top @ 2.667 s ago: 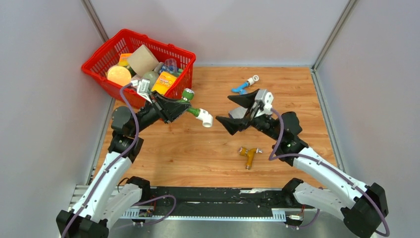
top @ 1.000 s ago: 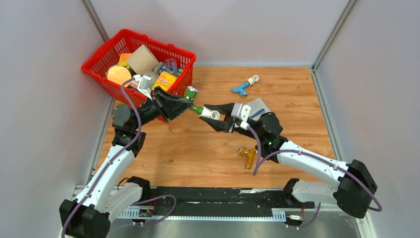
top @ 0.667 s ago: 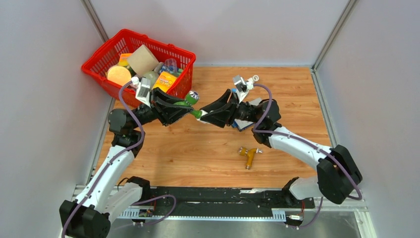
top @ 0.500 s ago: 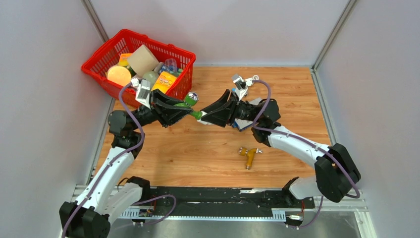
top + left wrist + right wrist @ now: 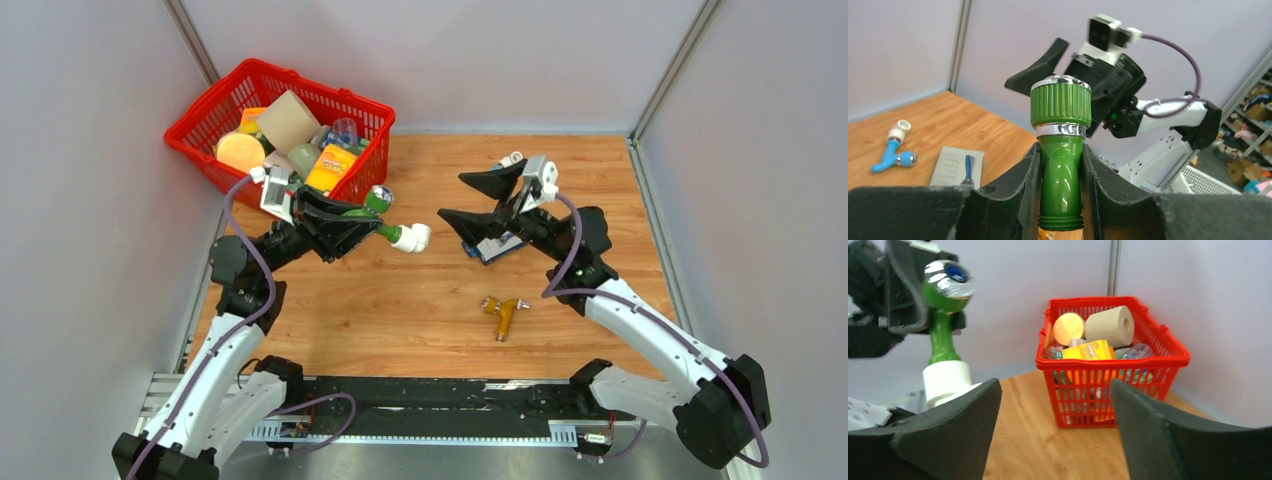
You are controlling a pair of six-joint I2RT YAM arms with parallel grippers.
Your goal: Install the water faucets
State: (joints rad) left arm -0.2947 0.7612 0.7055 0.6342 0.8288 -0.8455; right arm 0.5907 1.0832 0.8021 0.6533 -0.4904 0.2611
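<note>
My left gripper (image 5: 362, 226) is shut on the green faucet (image 5: 380, 200) and holds it above the table. A white elbow fitting (image 5: 413, 238) sits on the faucet's end. In the left wrist view the gripper (image 5: 1060, 165) clamps the faucet's green body below its knob (image 5: 1060, 104). My right gripper (image 5: 455, 197) is open and empty, just right of the fitting. The right wrist view shows its open jaws (image 5: 1054, 405), with the green faucet (image 5: 943, 337) and fitting (image 5: 947, 380) at left. The orange-yellow faucet (image 5: 503, 312) lies on the table. The blue faucet (image 5: 510, 160) lies at the back, partly hidden.
A red basket (image 5: 205, 110) full of goods stands at the back left, and also shows in the right wrist view (image 5: 1113, 365). A flat grey notebook (image 5: 497, 247) lies under my right gripper. Grey walls close in the wooden table (image 5: 400, 310).
My right gripper, closed around the white fitting half a second ago, has opened and pulled back to the right. My left gripper still holds the green faucet with the fitting on it.
</note>
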